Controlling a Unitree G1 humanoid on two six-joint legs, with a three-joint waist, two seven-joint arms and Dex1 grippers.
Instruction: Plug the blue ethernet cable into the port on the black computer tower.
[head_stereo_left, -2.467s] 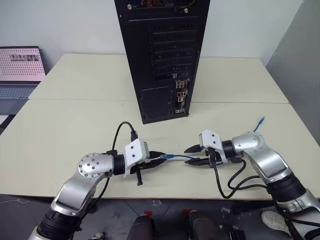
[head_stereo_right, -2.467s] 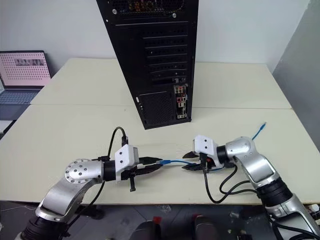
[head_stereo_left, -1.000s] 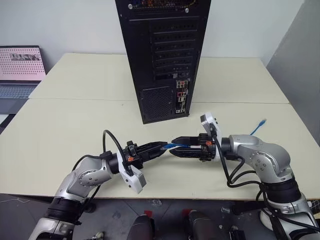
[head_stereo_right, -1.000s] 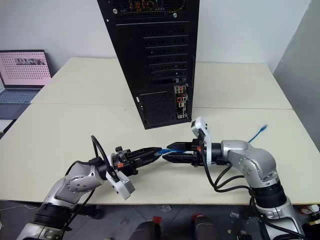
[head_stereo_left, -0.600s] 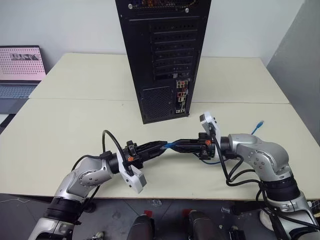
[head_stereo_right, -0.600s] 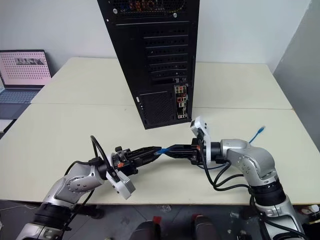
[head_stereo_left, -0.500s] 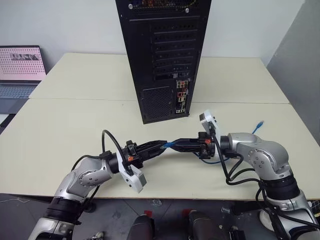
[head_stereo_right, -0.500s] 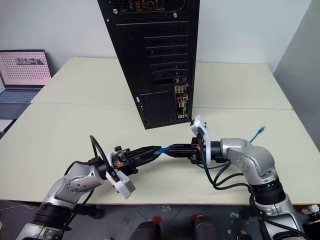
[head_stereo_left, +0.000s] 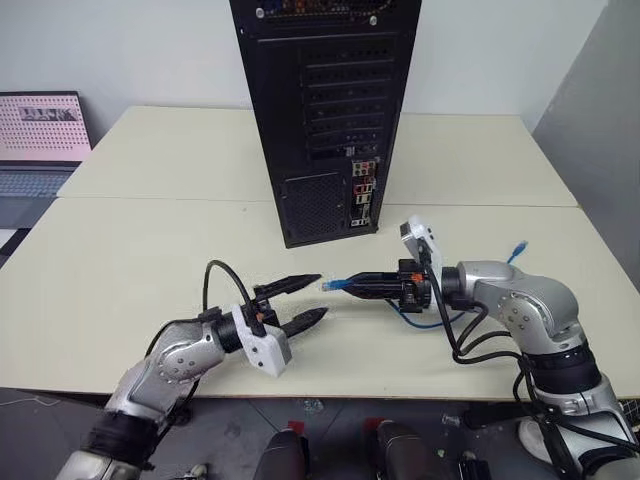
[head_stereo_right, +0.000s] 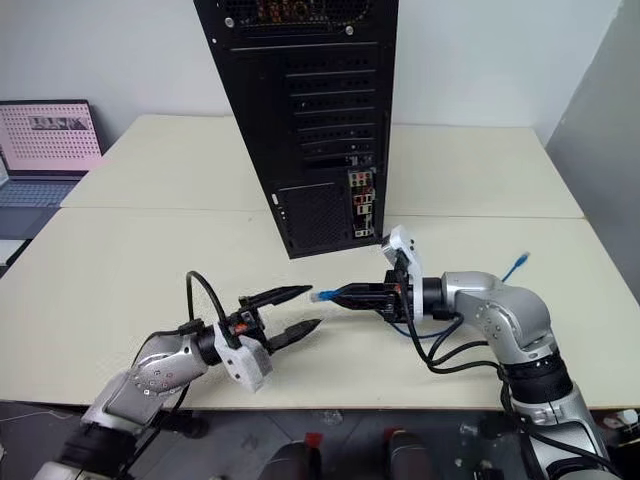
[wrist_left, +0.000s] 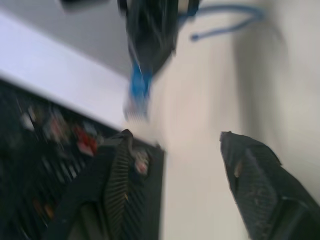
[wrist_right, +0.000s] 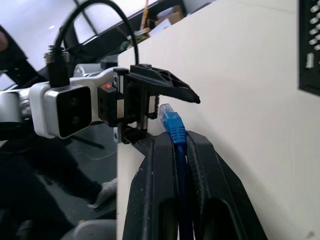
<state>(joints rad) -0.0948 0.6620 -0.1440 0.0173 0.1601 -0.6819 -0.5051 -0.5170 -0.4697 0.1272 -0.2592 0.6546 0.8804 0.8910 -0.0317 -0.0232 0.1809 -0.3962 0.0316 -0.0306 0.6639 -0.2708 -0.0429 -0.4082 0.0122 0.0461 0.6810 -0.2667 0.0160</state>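
Cream table (head_stereo_left: 150, 240) against white wall; laptop (head_stereo_left: 40, 140) far left. Black computer tower (head_stereo_left: 325, 110) upright at far centre, rear panel facing near. Blue ethernet cable (head_stereo_left: 345, 284) level, long axis left-right, plug pointing left, clamped in right gripper (head_stereo_left: 372, 286). Left gripper (head_stereo_left: 300, 301) spread wide, empty, just left of plug.

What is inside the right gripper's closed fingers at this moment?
The right gripper is shut on the blue ethernet cable; its blue plug sticks out past the fingertips. The cord's stretch between the fingers is mostly covered. The left gripper stands open, holding nothing.
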